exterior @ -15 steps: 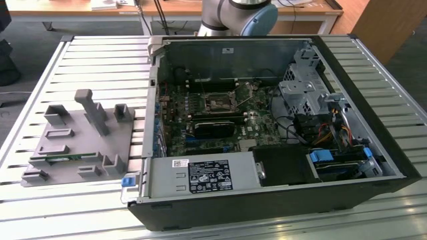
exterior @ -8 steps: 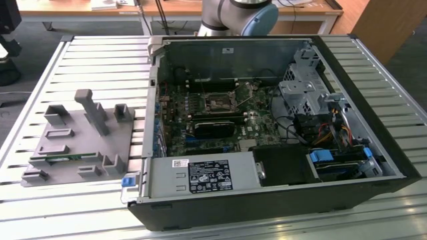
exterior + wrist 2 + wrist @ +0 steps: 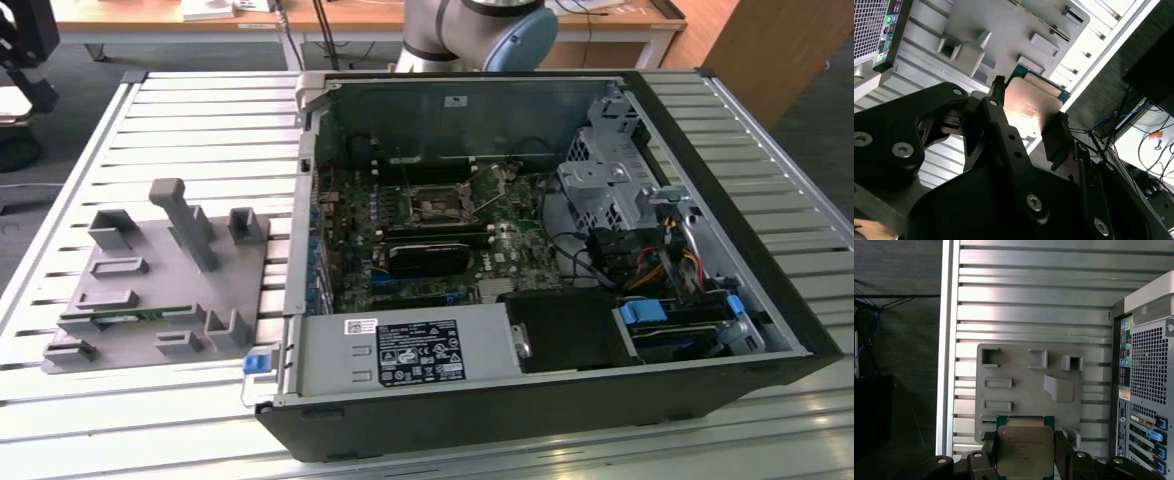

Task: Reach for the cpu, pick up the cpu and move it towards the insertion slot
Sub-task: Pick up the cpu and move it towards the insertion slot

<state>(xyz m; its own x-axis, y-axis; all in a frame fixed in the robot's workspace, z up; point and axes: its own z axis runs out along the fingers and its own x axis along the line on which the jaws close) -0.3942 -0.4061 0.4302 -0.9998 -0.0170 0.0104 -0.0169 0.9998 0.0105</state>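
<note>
Silvery metal slats make the table, the largest thing here. On it lies a black computer case, open on its side. Just beside the case, toward the exterior view's left, rests a grey tray with several recesses.

Inside the case, on the board, sits the slot, a square socket with a dark centre and a thin metal frame. It looks unfilled.

In both wrist views the black claw is clamped on the chip, with one finger pressing on each of two opposite edges. The first wrist view shows the chip's pale metal top and a thin green rim. The chip hangs in the air and the tray lies well below it, so I judge that it is lifted clear of the tray.

Reaching and picking up therefore look finished. The carrying toward the slot is the part that is left. In the first wrist view the tray is under the claw and the back wall of the case stands to one side, so the chip is not yet over the board.
</note>
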